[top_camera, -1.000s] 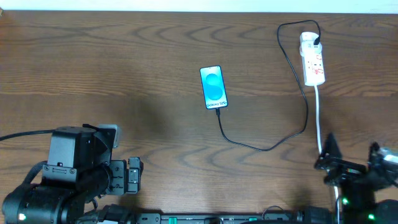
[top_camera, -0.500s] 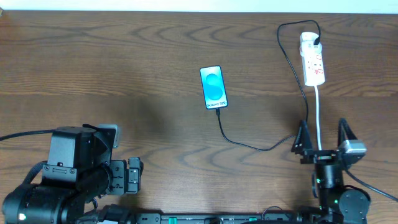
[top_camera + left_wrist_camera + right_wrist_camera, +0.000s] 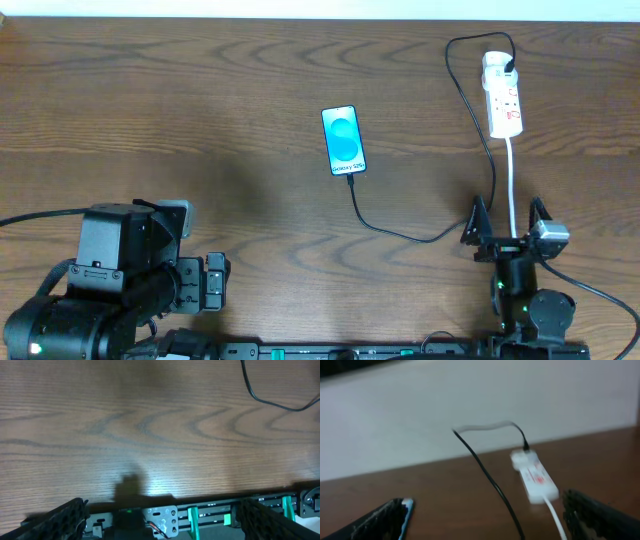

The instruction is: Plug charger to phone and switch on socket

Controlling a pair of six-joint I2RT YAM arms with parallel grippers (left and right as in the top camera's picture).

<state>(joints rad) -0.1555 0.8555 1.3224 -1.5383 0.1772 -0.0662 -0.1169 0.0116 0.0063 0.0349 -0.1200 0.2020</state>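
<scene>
On the brown wooden table (image 3: 150,100), the phone (image 3: 343,140) lies flat with its blue screen up, roughly at the middle. The charger (image 3: 400,236), a thin black cable, meets the phone's near edge. Whether its plug is seated there is too small to tell. From the phone the cable runs toward the robot, swings right, then climbs away and loops back to a black adapter in the socket (image 3: 503,100). The socket lies well to the right of the phone and a little farther back. Whether its red switches are on cannot be made out. A white cord (image 3: 513,190) leads from the socket toward the robot.

The right hand (image 3: 508,210) is to the right of the phone and nearer the robot. Its fingers are spread wide with nothing held, and the white cord passes between them. Its wrist view is blurred. The left hand (image 3: 167,517), far to the left of the phone and nearer the robot, is also spread wide and empty over bare wood.
</scene>
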